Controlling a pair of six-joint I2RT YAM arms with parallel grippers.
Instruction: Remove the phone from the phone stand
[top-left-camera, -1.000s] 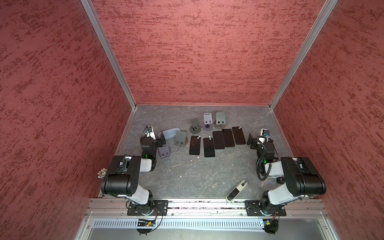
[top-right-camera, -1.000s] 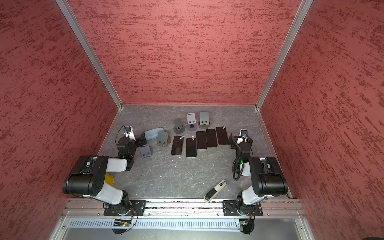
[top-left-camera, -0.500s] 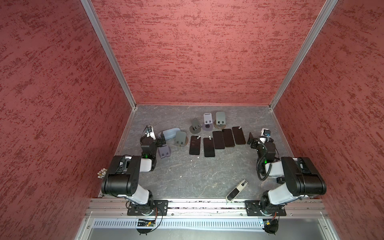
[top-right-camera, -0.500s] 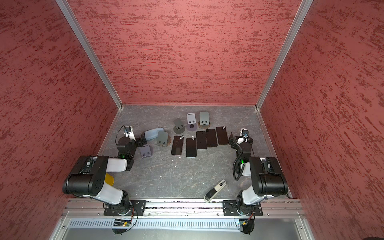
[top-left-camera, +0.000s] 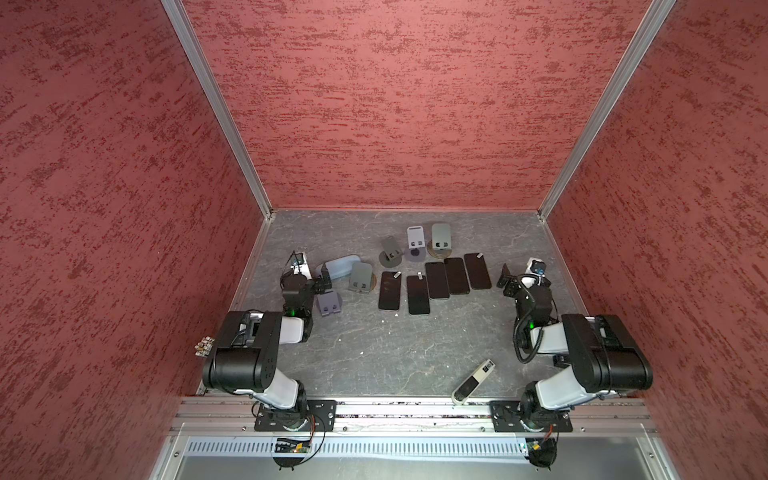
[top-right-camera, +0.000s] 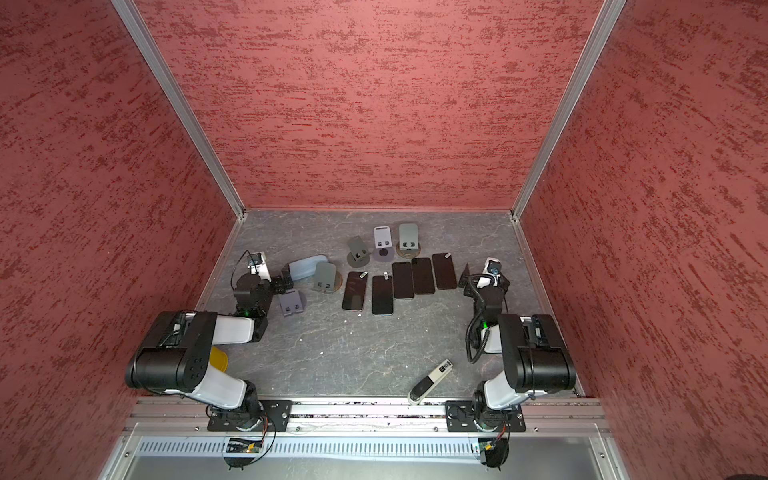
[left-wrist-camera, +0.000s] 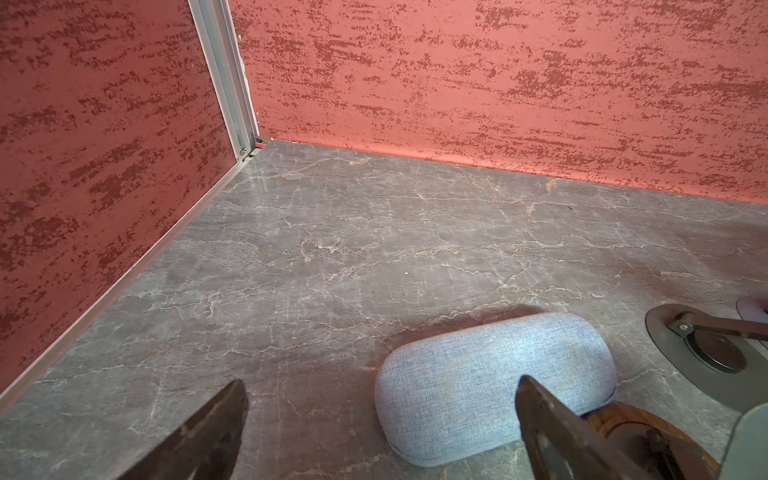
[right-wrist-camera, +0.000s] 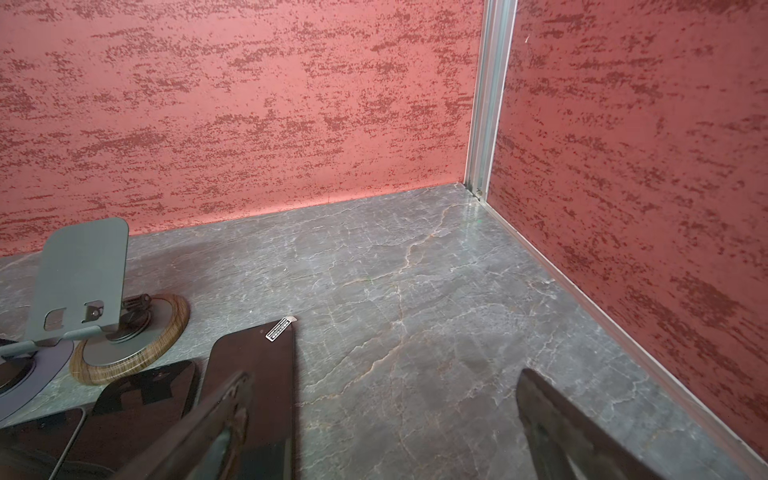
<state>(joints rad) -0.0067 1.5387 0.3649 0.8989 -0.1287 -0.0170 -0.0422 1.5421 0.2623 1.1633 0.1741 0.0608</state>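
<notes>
Five flat black glass phones (top-left-camera: 436, 280) are being seen lying just in front of the empty grey metal phone stand with wood-rimmed round base (top-left-camera: 441, 235), left gripper (left-wrist-camera: 380, 384) and right gripper (right-wrist-camera: 386, 376) being held wide open, empty; removal is being judged complete.

Grey marble tabletop (top-left-camera: 374, 353) bears 5 flat phones (top-left-camera: 437, 280), 5 stands (top-left-camera: 441, 237), blue case (top-left-camera: 338, 266).

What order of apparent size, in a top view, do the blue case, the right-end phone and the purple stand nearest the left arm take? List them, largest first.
Right-end phone and blue case: about alike; a grey stand hides part of the case, so unranked.
Purple stand: smallest.
</notes>
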